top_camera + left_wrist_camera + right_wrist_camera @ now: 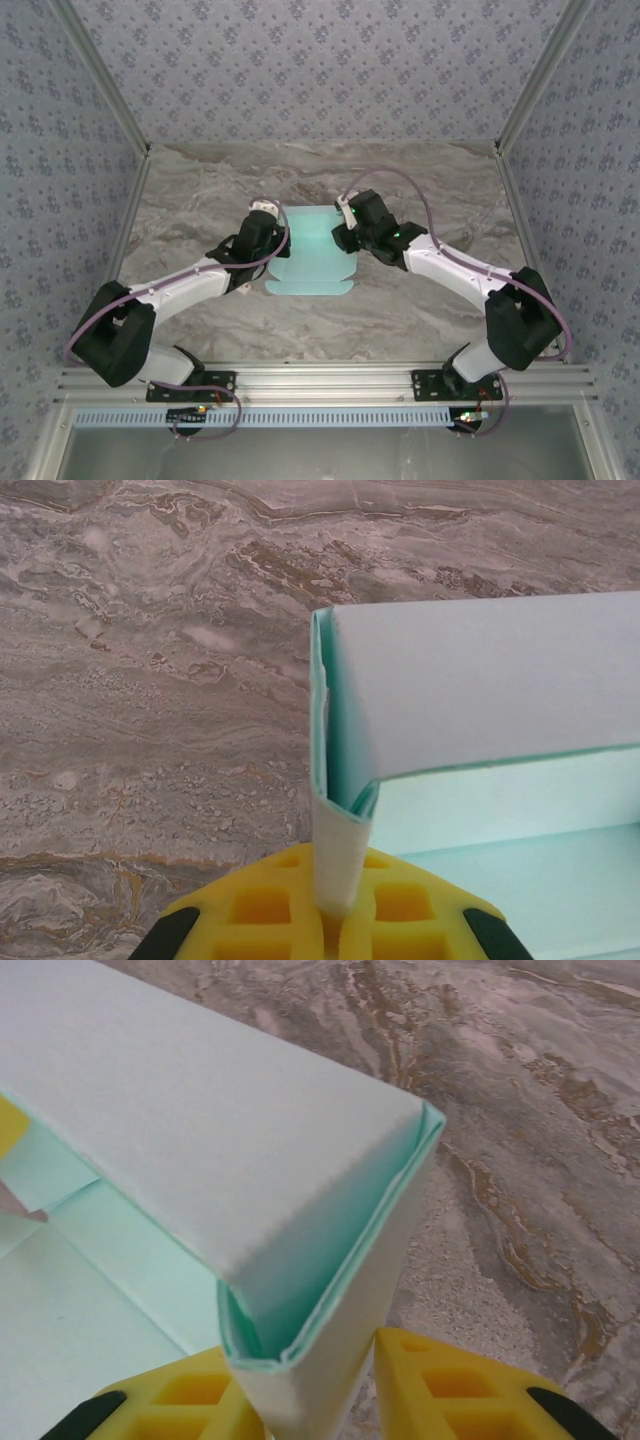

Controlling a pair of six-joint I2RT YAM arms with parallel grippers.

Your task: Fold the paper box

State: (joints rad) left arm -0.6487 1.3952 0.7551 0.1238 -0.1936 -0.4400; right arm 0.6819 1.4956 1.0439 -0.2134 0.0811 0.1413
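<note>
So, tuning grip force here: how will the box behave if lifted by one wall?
Probably floppy: the box is thin card, bent at its folds. It may crease where the left end effector pinches its wall.

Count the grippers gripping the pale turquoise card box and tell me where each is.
1. The left gripper pinches the pale turquoise card box at its raised left wall; the right gripper is still closing on its raised right wall. None seems hidden.

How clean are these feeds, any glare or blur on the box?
Top external: the paper box glows washed-out at its centre, creases faint; the table is evenly lit. Left wrist: card edges crisp, the yellow left claw slightly soft at the bottom edge. Right wrist: near corner sharp, the outer face blank and pale.
</note>
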